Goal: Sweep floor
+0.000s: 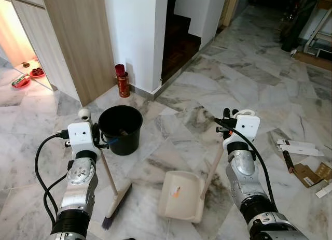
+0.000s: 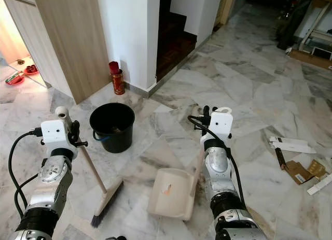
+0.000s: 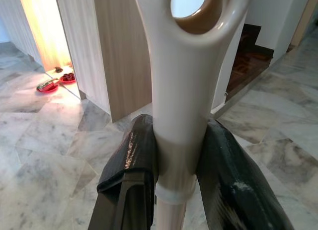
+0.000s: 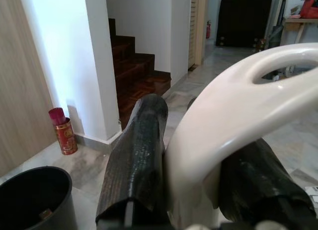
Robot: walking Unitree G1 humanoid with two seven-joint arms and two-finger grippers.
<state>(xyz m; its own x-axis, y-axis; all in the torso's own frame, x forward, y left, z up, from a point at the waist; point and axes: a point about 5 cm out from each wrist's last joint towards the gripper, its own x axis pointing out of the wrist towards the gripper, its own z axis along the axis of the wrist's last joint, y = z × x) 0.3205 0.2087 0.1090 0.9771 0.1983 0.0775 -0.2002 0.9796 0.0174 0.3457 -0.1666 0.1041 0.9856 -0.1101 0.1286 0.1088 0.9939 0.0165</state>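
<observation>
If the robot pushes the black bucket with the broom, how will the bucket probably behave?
The black bucket looks like thin plastic and nearly empty, so it is probably light. On the smooth marble floor it would likely slide rather than resist. It is wide and squat, so tipping seems unlikely unless the broom, held by the left end effector, pushes near its rim.

The floor (image 1: 218,95) is white marble veined in grey, and the bucket (image 1: 121,129) is black. The dustpan (image 1: 181,196) is cream (one small orange speck inside), the broom (image 1: 115,197) has a cream handle and dark bristles, and the tin (image 1: 123,83) is red.
</observation>
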